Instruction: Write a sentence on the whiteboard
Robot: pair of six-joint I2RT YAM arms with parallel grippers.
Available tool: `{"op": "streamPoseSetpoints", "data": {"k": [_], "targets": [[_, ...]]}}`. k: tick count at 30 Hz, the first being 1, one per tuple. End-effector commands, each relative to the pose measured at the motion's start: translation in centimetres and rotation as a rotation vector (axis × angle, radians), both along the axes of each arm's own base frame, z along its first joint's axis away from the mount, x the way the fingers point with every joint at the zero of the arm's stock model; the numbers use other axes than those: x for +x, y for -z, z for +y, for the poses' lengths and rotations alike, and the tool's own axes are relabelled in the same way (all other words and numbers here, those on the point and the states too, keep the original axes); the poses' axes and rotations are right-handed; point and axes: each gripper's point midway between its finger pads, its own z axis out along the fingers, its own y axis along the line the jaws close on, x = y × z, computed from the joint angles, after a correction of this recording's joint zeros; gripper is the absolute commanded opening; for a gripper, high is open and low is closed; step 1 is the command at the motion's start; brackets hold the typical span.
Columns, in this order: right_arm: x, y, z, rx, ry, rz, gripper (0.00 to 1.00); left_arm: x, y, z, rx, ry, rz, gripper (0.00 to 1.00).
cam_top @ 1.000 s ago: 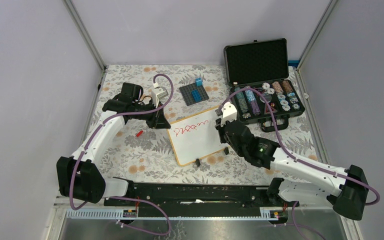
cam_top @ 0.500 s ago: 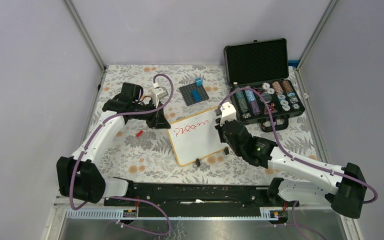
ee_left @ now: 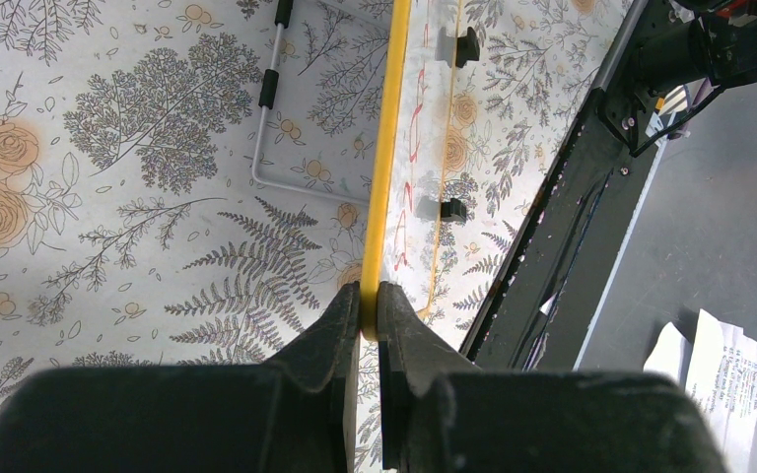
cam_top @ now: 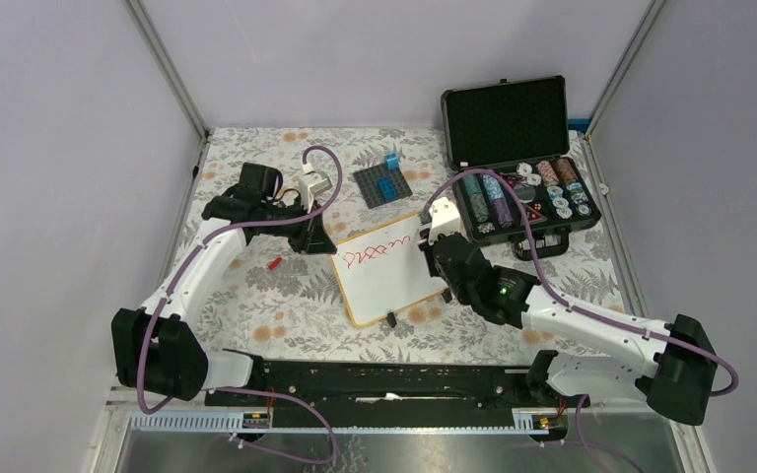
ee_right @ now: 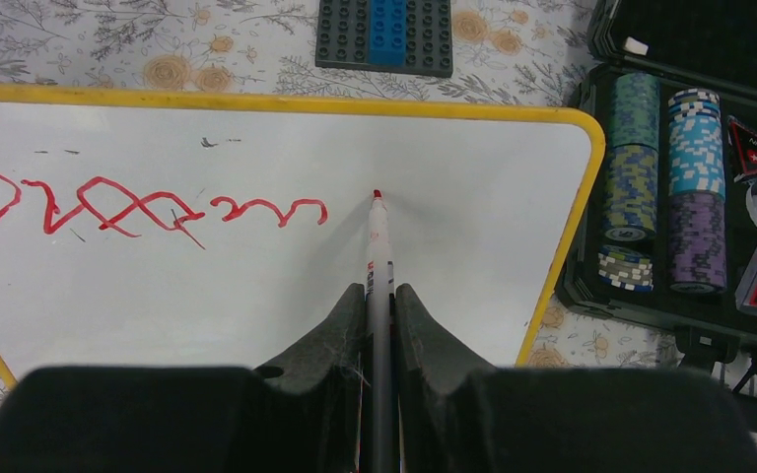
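The whiteboard (cam_top: 386, 281) with its yellow-wood frame lies tilted on the flowered table. One line of red scribbled handwriting (cam_top: 375, 252) runs along its far part, and it shows clearly in the right wrist view (ee_right: 138, 209); I see no second line. My left gripper (cam_top: 317, 242) is shut on the board's left edge; the left wrist view shows the jaws clamped on the yellow frame (ee_left: 386, 148). My right gripper (ee_right: 380, 296) is shut on a red-tipped marker (ee_right: 379, 251). The tip sits at the board just right of the last stroke.
A dark grey baseplate with blue bricks (cam_top: 382, 185) lies beyond the board. An open black case of poker chips (cam_top: 527, 197) stands at the right, close to the board's right edge (ee_right: 572, 227). A small red cap (cam_top: 274, 263) lies left of the board. Two black clip feet (cam_top: 391, 318) sit on its near edge.
My right arm has shifted slightly left and away over the board with the marker. The left arm and the board have not moved.
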Motion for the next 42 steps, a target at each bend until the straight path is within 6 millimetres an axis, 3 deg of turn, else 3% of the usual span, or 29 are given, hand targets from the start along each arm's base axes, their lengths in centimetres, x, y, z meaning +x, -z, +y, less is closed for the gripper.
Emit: {"op": "streamPoseSetpoints", "data": {"k": [1, 16, 34, 42], "targets": [[1.1, -2.9, 1.4, 0.08, -0.008, -0.058, 0.0, 0.7, -1.4, -0.4, -0.021, 0.023, -0.061, 0.0], [-0.1, -1.1, 1.6, 0.071, -0.06, 0.0, 0.0, 0.7, -1.3, -0.5, -0.02, 0.024, -0.059, 0.0], [-1.0, 1.3, -1.0, 0.011, 0.006, 0.056, 0.0, 0.8, -1.3, -0.4, -0.017, 0.02, -0.06, 0.0], [-1.4, 2.0, 0.5, 0.034, -0.05, 0.089, 0.0, 0.7, -1.2, -0.4, -0.016, 0.019, -0.056, 0.0]]}}
